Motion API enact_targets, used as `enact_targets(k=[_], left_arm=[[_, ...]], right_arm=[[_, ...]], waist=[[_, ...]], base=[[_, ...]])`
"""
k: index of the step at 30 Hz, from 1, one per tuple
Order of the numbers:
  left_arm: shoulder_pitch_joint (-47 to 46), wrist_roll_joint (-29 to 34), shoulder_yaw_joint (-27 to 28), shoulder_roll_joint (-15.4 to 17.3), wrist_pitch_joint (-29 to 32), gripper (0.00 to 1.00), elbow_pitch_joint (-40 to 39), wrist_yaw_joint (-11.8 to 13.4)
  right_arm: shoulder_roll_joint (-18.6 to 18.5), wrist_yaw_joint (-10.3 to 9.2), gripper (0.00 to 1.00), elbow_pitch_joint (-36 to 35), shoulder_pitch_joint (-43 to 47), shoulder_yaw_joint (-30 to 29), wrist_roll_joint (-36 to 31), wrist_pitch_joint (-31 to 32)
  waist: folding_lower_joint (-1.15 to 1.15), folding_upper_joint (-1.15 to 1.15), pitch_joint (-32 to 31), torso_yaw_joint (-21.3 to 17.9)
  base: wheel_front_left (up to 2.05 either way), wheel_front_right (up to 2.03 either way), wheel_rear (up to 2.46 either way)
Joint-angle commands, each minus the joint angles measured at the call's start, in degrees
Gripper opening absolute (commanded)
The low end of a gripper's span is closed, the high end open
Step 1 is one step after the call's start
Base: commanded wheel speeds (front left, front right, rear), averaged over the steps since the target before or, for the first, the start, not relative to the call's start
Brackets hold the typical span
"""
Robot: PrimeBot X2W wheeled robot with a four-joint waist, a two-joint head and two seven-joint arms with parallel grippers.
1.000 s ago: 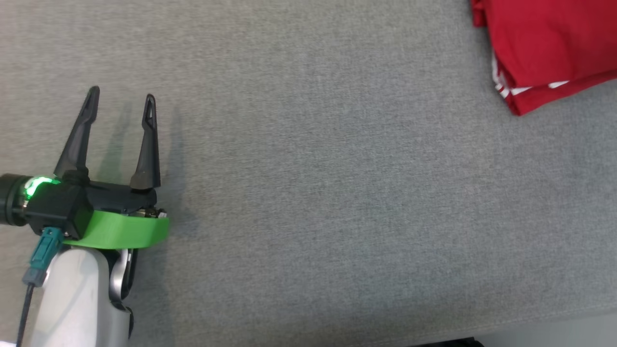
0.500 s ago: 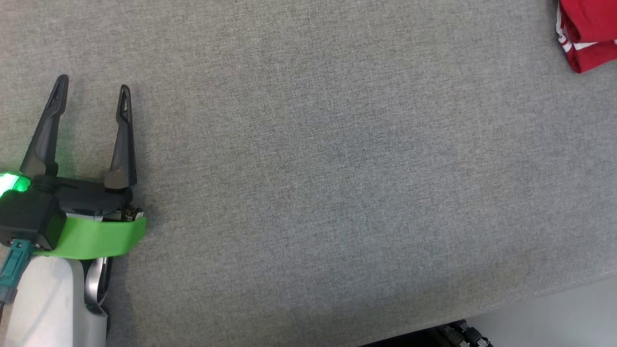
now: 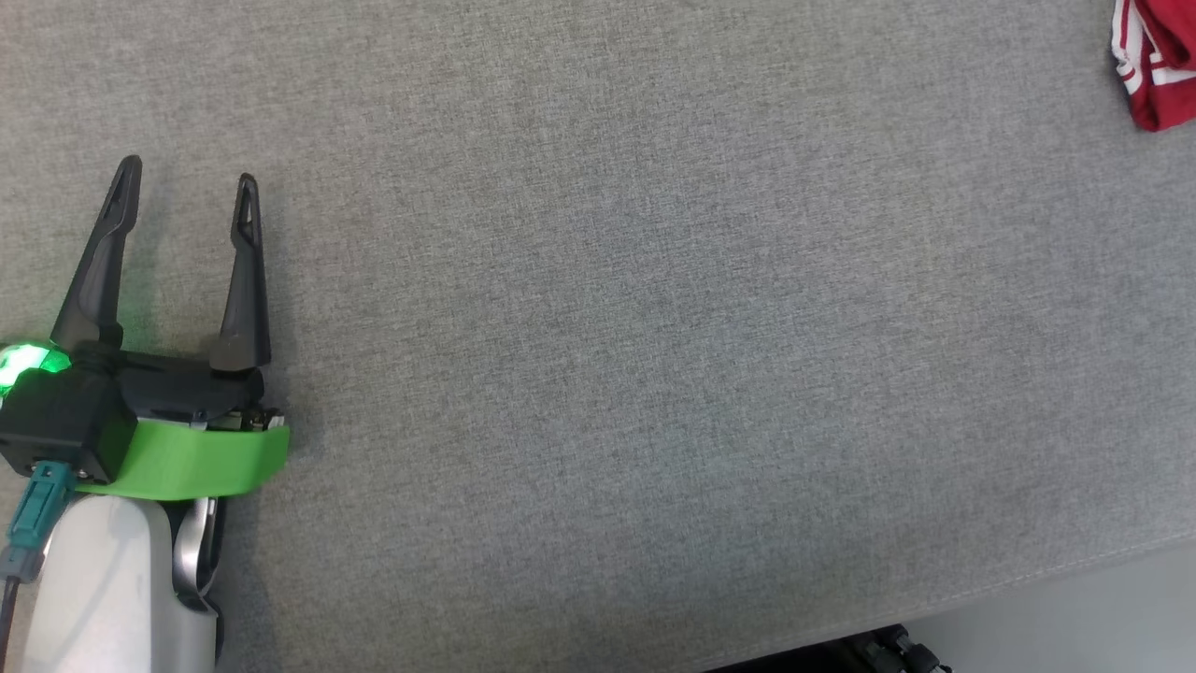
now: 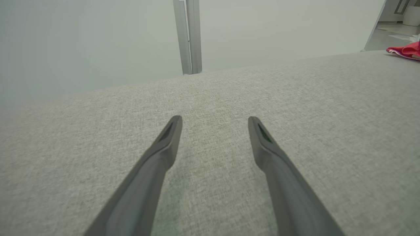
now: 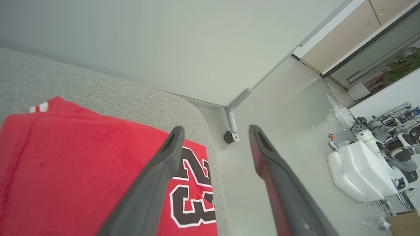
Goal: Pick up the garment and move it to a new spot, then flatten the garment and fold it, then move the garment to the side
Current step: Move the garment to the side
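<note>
The garment [image 5: 82, 164] is a folded red jersey with white trim and a black "23". It lies at the rounded end of the grey padded surface [image 3: 607, 327]. In the head view a corner of the garment [image 3: 1159, 65] peeks in at the top right. In the left wrist view the garment [image 4: 405, 51] is a small red patch far off at the right. My right gripper [image 5: 216, 131] hovers above the garment's edge, open, nothing between its fingers. My left gripper [image 3: 187, 187] is open and empty above bare fabric at the left.
The grey surface ends at a front edge [image 3: 1028, 570] at the lower right of the head view. Beyond the rounded end is pale floor with a caster wheel [image 5: 228, 137], white foam blocks [image 5: 361, 170] and robot parts.
The head camera has turned, so the garment slid toward the top right corner of its view. The left gripper stays open in much the same pose.
</note>
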Motion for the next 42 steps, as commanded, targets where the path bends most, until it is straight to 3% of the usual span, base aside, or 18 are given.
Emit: enact_targets(k=[1, 10, 18, 42], left_arm=[[1.8, -0.2, 0.4, -0.3, 0.1, 1.0, 1.3, 0.2], [3.9, -0.9, 2.4, -3.1, 0.1, 1.0, 4.1, 0.3], [7.7, -1.0, 4.9, -4.9, 0.1, 1.0, 5.8, 0.3], [14.7, -1.2, 6.4, -7.9, 0.1, 1.0, 11.1, -0.1]], right_arm=[[1.0, -0.11, 1.0, 0.2, -0.6, 0.5, -0.7, -1.3], [6.2, -0.11, 1.0, -2.2, 1.8, 3.0, -2.5, -7.5], [13.2, -0.11, 1.0, -10.0, 10.2, 3.0, -3.4, -9.2], [29.3, -0.11, 1.0, -36.6, 52.0, -9.2, -3.6, -9.6]], waist=[[0.0, 0.0, -1.5, 0.2], [0.0, 0.0, -10.4, 3.0], [0.0, 0.0, -18.0, 5.3], [0.0, 0.0, -30.8, 9.7]], base=[[0.0, 0.0, 0.0], [0.0, 0.0, 0.0], [0.0, 0.0, 0.0], [0.0, 0.0, 0.0]])
